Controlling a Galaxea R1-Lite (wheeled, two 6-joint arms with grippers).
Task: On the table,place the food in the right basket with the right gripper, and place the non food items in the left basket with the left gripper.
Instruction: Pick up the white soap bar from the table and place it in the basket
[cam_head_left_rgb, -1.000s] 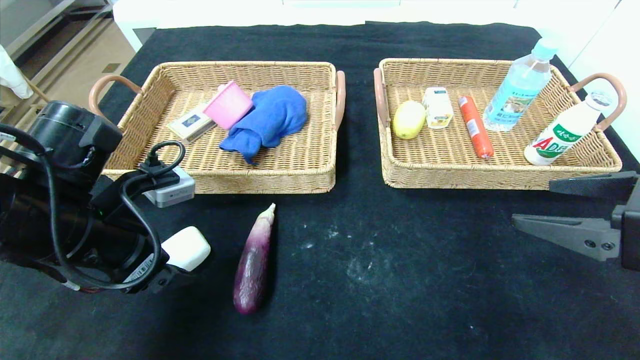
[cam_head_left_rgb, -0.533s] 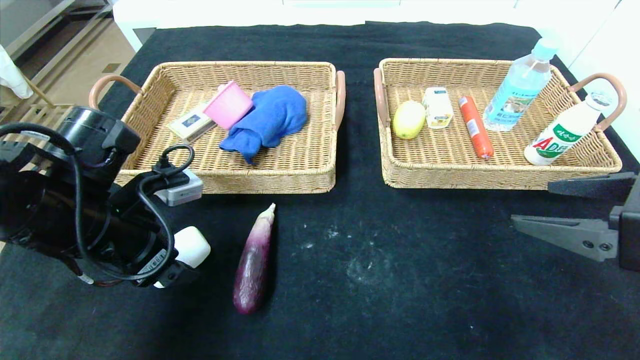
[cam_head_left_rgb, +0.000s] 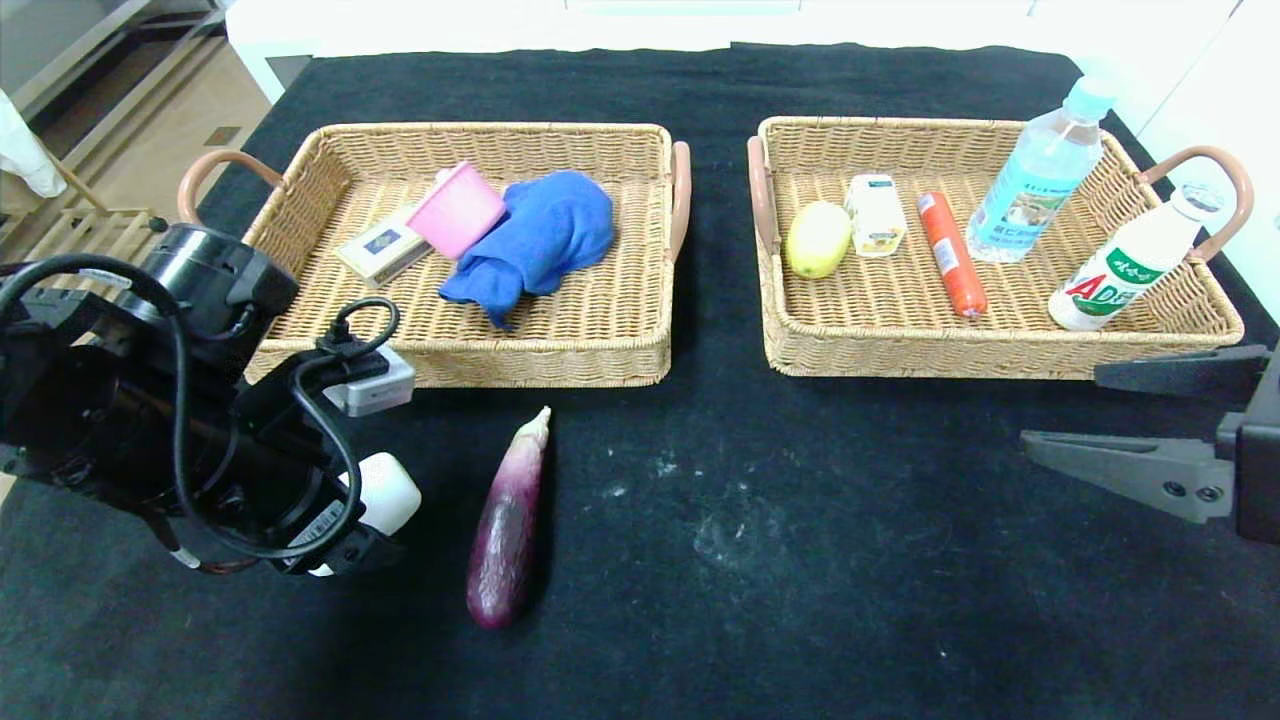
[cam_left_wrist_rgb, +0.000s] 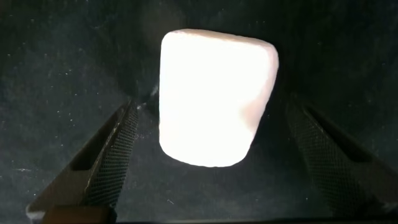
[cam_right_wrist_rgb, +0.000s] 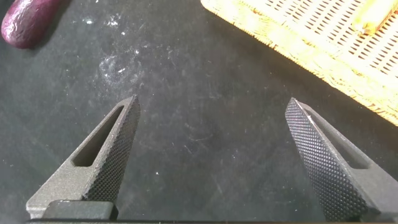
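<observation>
Left hand (cam_left_wrist_rgb: 205, 155) down low over the counter (cam_head_left_rgb: 800, 560), fingers (cam_left_wrist_rgb: 115, 155) spread wide on either side of the white soap bar (cam_left_wrist_rgb: 214, 99), not yet touching it; set that way, by the look of it, so a plain squeeze would catch the bar across its narrow sides. Soap bar lying flat on the black cloth, near the front corner of the left basket (cam_head_left_rgb: 500, 365), half hidden under the arm in the head view. Right hand (cam_head_left_rgb: 1105, 415) parked just in front of the right basket (cam_head_left_rgb: 1000, 355), fingers wide and holding nothing, kept clear of the work. Aubergine (cam_head_left_rgb: 508, 525) on the cloth just beside the soap, left for the right hand. Lemon (cam_head_left_rgb: 818, 239), carton (cam_head_left_rgb: 876, 214), sausage (cam_head_left_rgb: 951, 252) and drink bottle (cam_head_left_rgb: 1130, 262) already in the right basket
</observation>
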